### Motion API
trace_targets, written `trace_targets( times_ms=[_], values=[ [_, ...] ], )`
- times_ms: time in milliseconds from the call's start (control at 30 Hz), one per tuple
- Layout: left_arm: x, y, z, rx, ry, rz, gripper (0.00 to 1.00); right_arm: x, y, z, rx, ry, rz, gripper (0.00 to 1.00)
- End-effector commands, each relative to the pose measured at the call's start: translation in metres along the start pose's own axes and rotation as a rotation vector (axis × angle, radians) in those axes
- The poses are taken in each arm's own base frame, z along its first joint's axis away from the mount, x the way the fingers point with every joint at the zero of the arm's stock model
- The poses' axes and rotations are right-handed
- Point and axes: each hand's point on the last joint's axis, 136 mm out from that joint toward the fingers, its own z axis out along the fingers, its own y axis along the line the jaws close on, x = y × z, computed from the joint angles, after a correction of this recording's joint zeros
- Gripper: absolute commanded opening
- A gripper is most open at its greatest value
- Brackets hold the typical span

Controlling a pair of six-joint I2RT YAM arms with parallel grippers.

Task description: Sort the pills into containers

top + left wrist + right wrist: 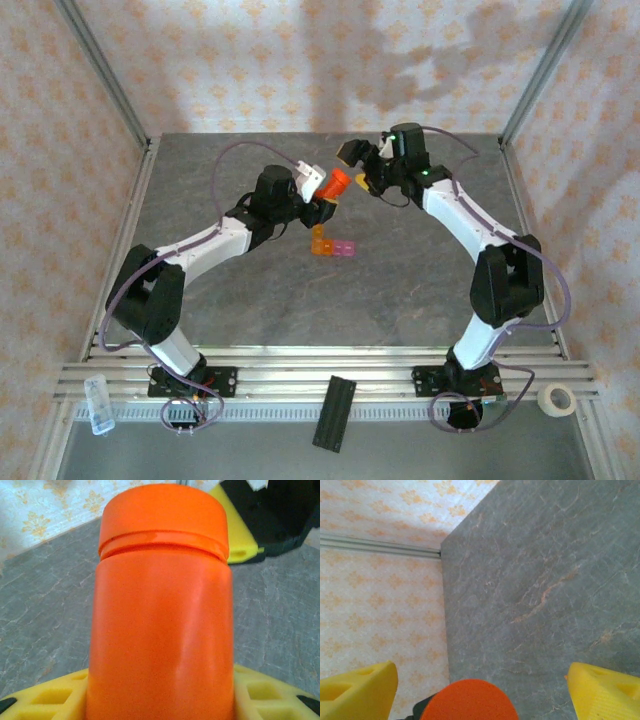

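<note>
My left gripper (326, 200) is shut on an orange cylindrical bottle (337, 183), held off the table with its cap on. In the left wrist view the bottle (162, 630) stands between my yellow fingers (45, 700). My right gripper (364, 172) is open just beyond the cap, and its yellow fingers (357, 690) stand wide on either side of the orange cap (470, 702) without touching it. The containers (333, 245), an L-shaped group of cells, three orange and two pink-purple, lie on the table below the bottle. The pills are hidden.
The grey stone-patterned table (400, 290) is walled by patterned panels with metal posts. At the near edge lie a black bar (334, 412), a roll of tape (557, 400) and a clear small box (99, 404).
</note>
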Motion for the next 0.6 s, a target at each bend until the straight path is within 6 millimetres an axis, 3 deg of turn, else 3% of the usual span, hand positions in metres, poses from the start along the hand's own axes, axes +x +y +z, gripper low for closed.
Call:
trace_targets(
  times_ms=[0, 333, 467, 567],
  values=[
    [-0.019, 0.004, -0.001, -0.029, -0.041, 0.043, 0.00, 0.000, 0.008, 0.005, -0.005, -0.006, 0.006, 0.86],
    [-0.019, 0.001, 0.003, -0.022, -0.035, 0.042, 0.00, 0.012, 0.011, 0.009, -0.014, 0.021, -0.005, 0.73],
    [-0.019, 0.002, 0.003, -0.026, -0.036, 0.038, 0.00, 0.016, 0.012, 0.009, -0.025, 0.033, -0.003, 0.53],
    [-0.021, 0.002, 0.003, -0.029, -0.042, 0.028, 0.00, 0.018, 0.013, 0.009, -0.036, 0.044, -0.001, 0.44]
  ],
)
